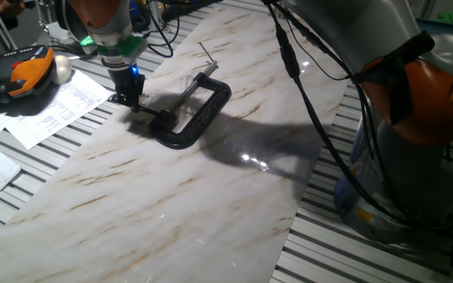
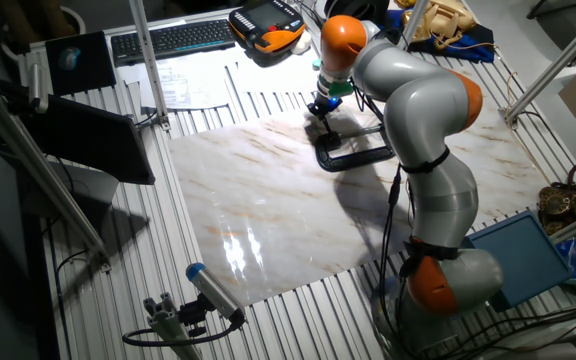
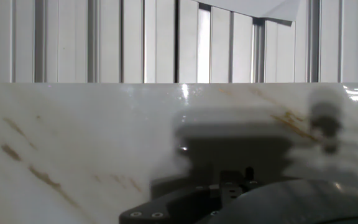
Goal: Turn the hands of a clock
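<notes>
**The clock: end effector down at the hub, turn not shown complete**

The clock (image 1: 163, 118) sits at the near-left end of the black C-clamp (image 1: 203, 114) lying on the marble table (image 1: 171, 204). The end effector (image 1: 132, 104) is low just beside it; whether its fingers are parted or clenched I cannot tell. The hands are too thin to make out, so their pointing is unreadable. The clamp's long axis runs diagonally toward the far right. The turning seems underway or about to begin.
</notes>
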### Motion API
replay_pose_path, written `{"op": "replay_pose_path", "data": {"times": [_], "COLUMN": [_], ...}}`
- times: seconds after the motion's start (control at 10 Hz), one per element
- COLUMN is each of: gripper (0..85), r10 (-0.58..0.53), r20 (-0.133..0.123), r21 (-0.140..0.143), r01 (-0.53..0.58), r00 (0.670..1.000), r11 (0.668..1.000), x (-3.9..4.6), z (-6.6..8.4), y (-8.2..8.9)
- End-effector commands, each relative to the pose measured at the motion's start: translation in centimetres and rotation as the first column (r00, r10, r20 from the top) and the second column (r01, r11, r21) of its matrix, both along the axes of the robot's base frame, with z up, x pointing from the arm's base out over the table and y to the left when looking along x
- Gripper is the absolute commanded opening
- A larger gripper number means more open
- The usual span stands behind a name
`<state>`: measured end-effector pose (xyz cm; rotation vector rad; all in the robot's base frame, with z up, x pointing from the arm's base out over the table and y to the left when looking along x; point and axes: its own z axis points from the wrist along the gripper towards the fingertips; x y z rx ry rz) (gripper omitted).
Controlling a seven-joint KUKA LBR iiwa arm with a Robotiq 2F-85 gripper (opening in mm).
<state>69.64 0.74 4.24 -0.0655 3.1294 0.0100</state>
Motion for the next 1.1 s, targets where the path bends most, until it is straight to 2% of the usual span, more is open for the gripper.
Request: {"op": "replay_pose_path", "data": {"times": [0.0, 0.2, 0.4, 0.6, 1.0], "gripper": [0.0, 0.0, 0.0, 0.0, 0.0], "r10": [-0.008, -0.039, -0.053, -0.059, -0.059], "r20": [-0.002, -0.016, -0.032, -0.036, -0.045], "r21": [0.003, 0.013, 0.011, 0.0, -0.003], "r01": [0.008, 0.04, 0.053, 0.059, 0.059], "r00": [1.0, 0.999, 0.998, 0.998, 0.997], "r11": [1.0, 0.999, 0.999, 0.998, 0.998], "x": [0.07, 0.3, 0.3, -0.32, -1.4], "z": [0.0, 0.6, 2.0, 3.9, 6.3], "y": [0.2, 0.9, 1.6, 2.1, 2.8]}}
